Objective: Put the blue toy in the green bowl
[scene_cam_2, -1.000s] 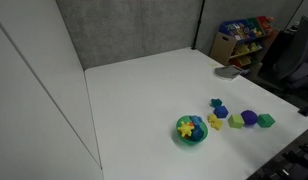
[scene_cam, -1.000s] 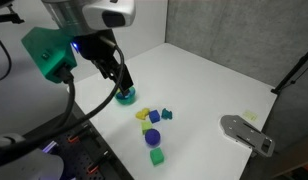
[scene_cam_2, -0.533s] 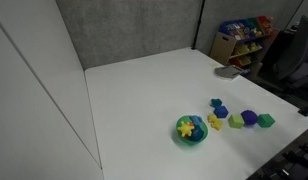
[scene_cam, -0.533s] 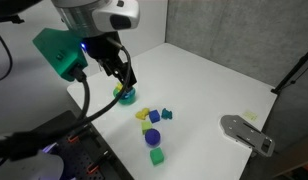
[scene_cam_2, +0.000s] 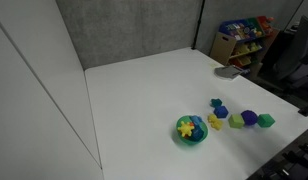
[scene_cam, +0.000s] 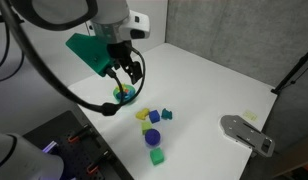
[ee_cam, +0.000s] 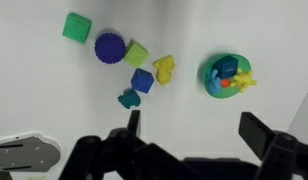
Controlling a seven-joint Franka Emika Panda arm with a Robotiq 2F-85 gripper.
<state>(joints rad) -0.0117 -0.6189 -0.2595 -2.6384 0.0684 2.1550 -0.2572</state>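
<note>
The green bowl (ee_cam: 210,78) sits on the white table and shows in both exterior views (scene_cam: 121,99) (scene_cam_2: 184,136). A small dark-blue blocky toy (ee_cam: 227,67) lies inside it beside a yellow star piece (ee_cam: 243,80); the toy also shows in an exterior view (scene_cam_2: 198,124). My gripper (ee_cam: 194,128) is open and empty, above the table and apart from the bowl. In an exterior view it (scene_cam: 129,76) hangs high above the bowl. The arm is out of view in the exterior view from the other side.
Loose toys lie beside the bowl: another small blue piece (ee_cam: 142,81), a teal piece (ee_cam: 129,98), a yellow piece (ee_cam: 164,68), a light green piece (ee_cam: 136,54), a purple-blue round piece (ee_cam: 109,46) and a green cube (ee_cam: 76,26). A grey object (scene_cam: 244,133) lies further off.
The arm has swung and lowered, so the gripper stands a little lower over the bowl. The bowl and toys have not moved.
</note>
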